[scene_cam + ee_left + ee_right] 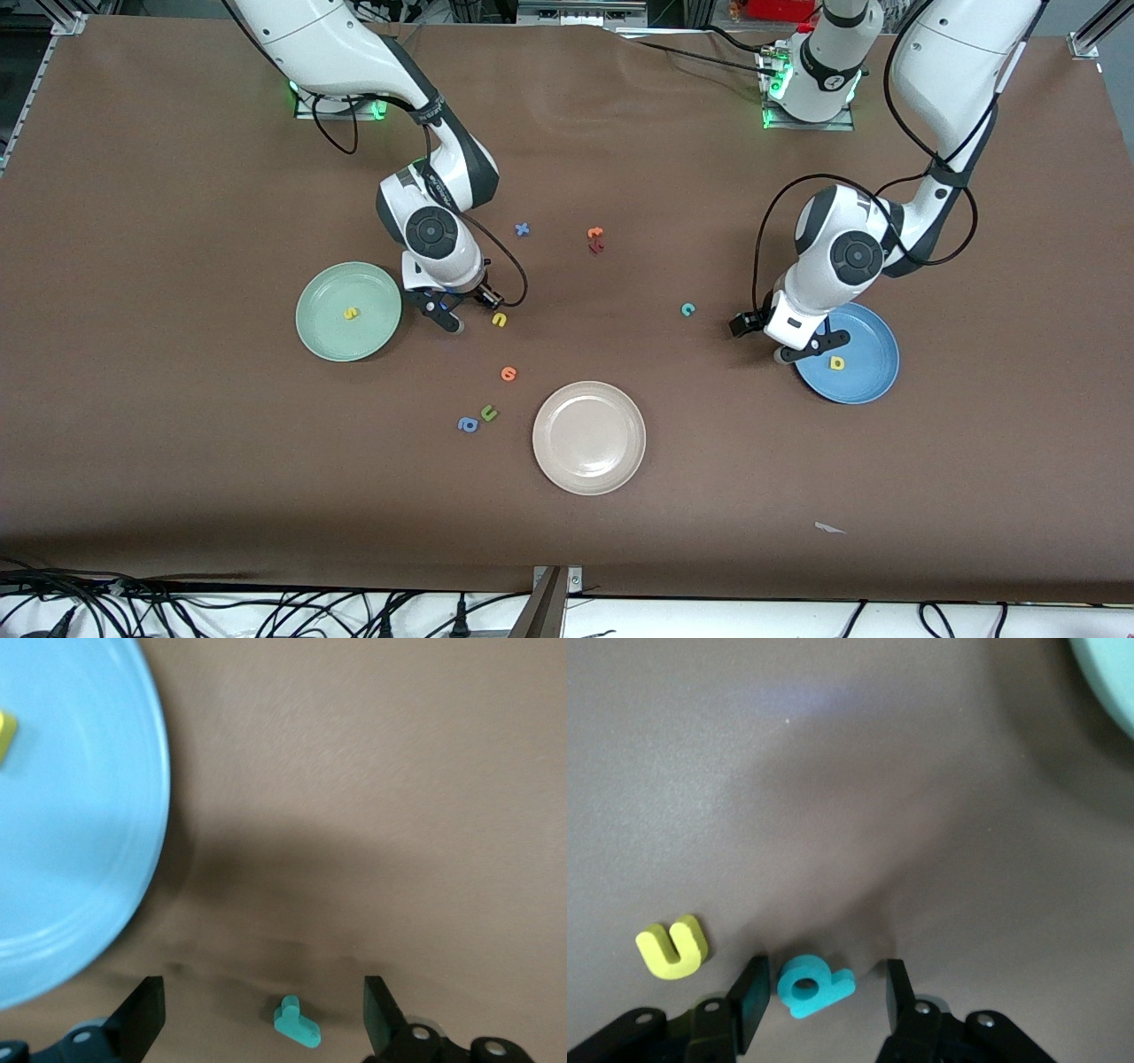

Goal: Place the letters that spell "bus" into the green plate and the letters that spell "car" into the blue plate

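Note:
My right gripper (463,310) is down on the table between the green plate (319,337) and the yellow u (499,320). It stands open, its fingers (751,1001) either side of the teal b (813,985), one pad close to the b and the other apart from it. The yellow u (673,945) lies just beside. A yellow s (352,313) lies in the green plate. My left gripper (802,347) is low at the blue plate's (873,381) rim, open wide around the teal r (297,1023). The plate holds a yellow a (837,361). A teal c (687,309) lies on the table.
A beige plate (589,461) sits nearer the front camera, mid-table. An orange round letter (508,373), a green u (488,412) and a blue a (468,424) lie near it. A blue x (523,229), an orange t (595,233) and a dark red letter (595,248) lie farther back.

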